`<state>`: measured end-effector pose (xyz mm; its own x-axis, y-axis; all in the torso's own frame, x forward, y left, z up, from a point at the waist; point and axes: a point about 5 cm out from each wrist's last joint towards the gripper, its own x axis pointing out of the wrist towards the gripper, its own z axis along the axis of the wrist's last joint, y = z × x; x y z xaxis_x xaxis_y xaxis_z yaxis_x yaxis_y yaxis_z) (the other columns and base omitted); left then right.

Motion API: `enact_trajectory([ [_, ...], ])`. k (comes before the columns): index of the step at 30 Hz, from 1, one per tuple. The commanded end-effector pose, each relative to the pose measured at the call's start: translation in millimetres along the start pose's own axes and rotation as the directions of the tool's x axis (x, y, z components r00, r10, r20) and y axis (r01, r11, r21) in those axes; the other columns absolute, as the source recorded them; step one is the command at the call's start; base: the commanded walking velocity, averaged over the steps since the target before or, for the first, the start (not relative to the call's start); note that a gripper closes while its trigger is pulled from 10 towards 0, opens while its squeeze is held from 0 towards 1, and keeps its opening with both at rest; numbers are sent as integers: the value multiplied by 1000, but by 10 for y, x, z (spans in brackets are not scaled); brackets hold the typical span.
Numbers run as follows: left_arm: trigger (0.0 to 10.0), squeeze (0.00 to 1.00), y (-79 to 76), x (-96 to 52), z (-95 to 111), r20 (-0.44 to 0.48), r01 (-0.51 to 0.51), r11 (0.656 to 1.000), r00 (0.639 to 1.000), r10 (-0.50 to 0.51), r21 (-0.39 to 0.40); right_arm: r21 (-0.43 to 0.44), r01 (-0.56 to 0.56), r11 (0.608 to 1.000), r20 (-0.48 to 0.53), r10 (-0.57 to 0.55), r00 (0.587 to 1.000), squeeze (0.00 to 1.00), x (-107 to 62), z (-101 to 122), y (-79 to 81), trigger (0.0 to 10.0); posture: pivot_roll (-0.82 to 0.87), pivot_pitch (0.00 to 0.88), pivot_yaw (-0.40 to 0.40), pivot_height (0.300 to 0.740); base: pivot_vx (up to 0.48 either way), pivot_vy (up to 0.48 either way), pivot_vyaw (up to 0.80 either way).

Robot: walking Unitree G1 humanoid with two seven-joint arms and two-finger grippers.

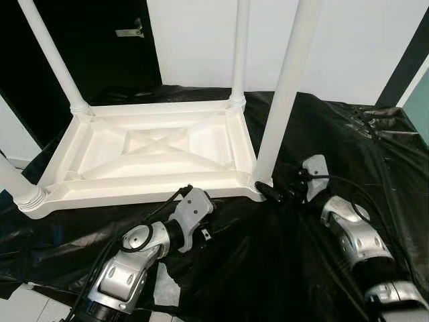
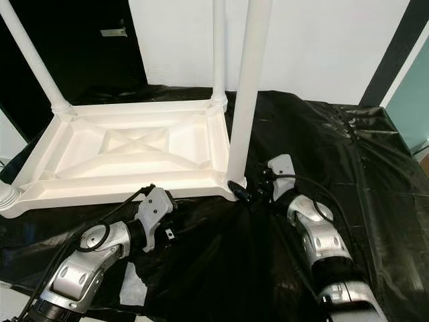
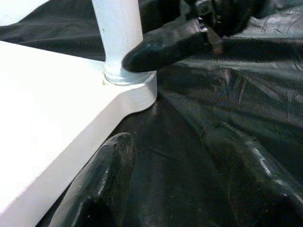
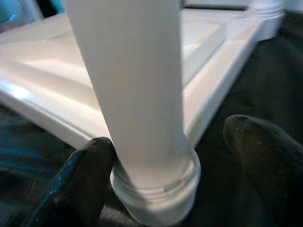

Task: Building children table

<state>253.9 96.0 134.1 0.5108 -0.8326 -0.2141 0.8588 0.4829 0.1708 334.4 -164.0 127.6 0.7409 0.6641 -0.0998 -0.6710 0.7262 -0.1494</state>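
Note:
A white plastic children's table [image 1: 154, 151] lies upside down on a black plastic sheet, with all its legs standing up from the corners. My right gripper [image 4: 170, 142] is open around the base of the near right leg [image 1: 285, 87]. One finger [image 4: 90, 165] touches the leg's collar, while the other finger [image 4: 255, 142] stands apart from it. My left gripper [image 3: 168, 137] is open low over the sheet beside the table's front edge [image 3: 71, 156]. It points at that same corner and holds nothing.
The black sheet [image 1: 375, 154] covers the floor around the table and is crinkled on the right. A white wall [image 1: 362, 47] and a dark doorway [image 1: 100, 54] stand behind. Pale floor [image 1: 27, 302] shows at the near left. Cables loop over both wrists.

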Motion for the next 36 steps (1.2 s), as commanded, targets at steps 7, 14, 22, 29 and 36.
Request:
enact_trajectory([
  [7,10000,0,28,-63,4,-11,-38,999,999,38,12,-86,-194,977,-42,191,981,0,244,144,-2,10000,66,0,-35,740,0,0,0],
  [14,10000,0,26,-72,-1,-14,-43,999,999,43,10,-105,-224,969,-46,221,974,0,291,191,-23,0,74,0,-40,740,0,0,0],
  [22,10000,0,21,-56,0,-12,-39,999,999,39,9,-79,-230,970,-60,226,972,0,204,122,-91,0,51,0,-27,740,0,0,0],
  [29,10000,0,30,-39,10,-10,-26,1000,1000,26,13,-50,-158,986,-60,155,986,0,160,29,-96,10000,37,0,-21,740,0,0,0],
  [36,10000,0,0,-22,13,-7,-17,1000,1000,17,8,-26,109,994,-95,-111,989,0,214,-92,-12,10000,33,0,-27,740,0,0,0],
])
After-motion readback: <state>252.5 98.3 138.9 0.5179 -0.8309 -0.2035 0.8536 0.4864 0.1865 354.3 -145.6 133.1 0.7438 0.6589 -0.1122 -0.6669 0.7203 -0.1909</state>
